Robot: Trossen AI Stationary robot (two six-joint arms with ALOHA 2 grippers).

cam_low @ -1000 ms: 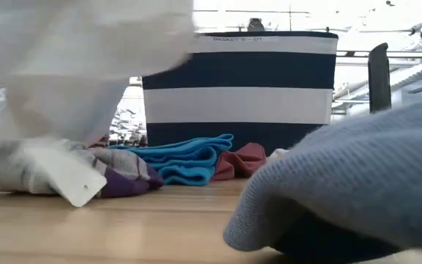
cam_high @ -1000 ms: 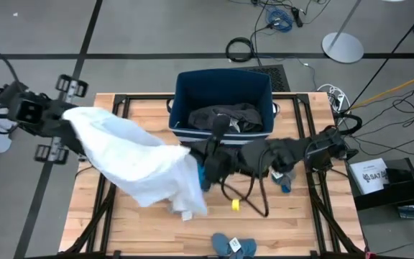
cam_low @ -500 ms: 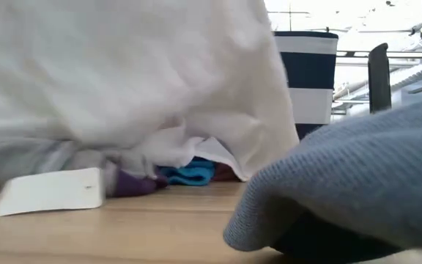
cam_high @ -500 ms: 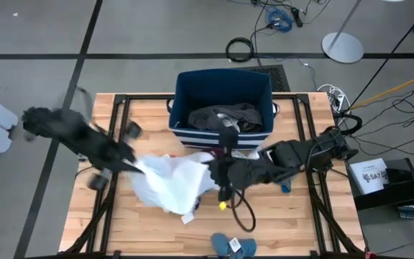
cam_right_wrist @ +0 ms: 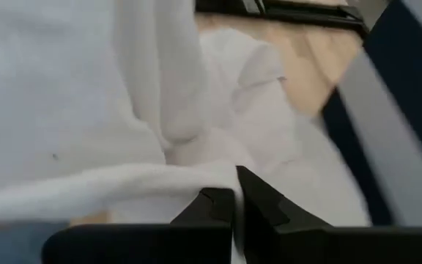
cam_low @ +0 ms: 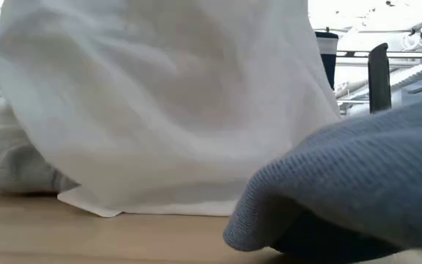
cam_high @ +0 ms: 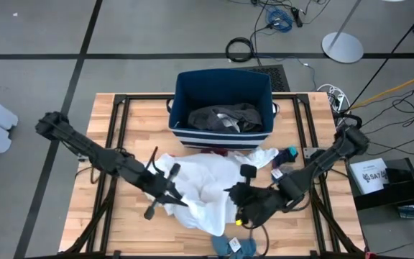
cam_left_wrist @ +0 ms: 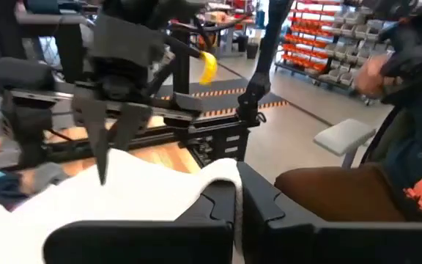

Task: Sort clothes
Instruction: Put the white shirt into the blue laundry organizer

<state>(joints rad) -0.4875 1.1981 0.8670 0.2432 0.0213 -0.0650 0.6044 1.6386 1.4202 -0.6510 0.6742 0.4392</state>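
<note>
- The left gripper [cam_high: 169, 196] was held high over the middle of the bench [cam_high: 106, 230], its fingers pinched together on a fold of the large white garment [cam_high: 207, 183]; its own wrist view showed white cloth drawn up between the closed fingers.
- The right gripper [cam_high: 241, 210] was clamped on the same white garment from the opposite side, nearer the front edge, and its wrist view likewise showed a ridge of white fabric caught at the fingertips.
- Two holds on one piece looked meant to spread and control the big floppy cloth, which one gripper alone would let trail.
- The white garment lay bunched between the two arms, just in front of the navy bin [cam_high: 185, 90], partly covering smaller pieces.
- A dark grey garment [cam_high: 225, 115] already lay inside the bin, which I took as one sorted item.
- A teal sock [cam_high: 291, 154] lay beside the right arm, a sliver of maroon piece [cam_high: 218, 152] showed at the bin's foot, and blue socks [cam_high: 234, 246] sat at the front edge, all still loose on the bench.
- In the low view the white cloth hung like a curtain, hiding most of the bin.
</note>
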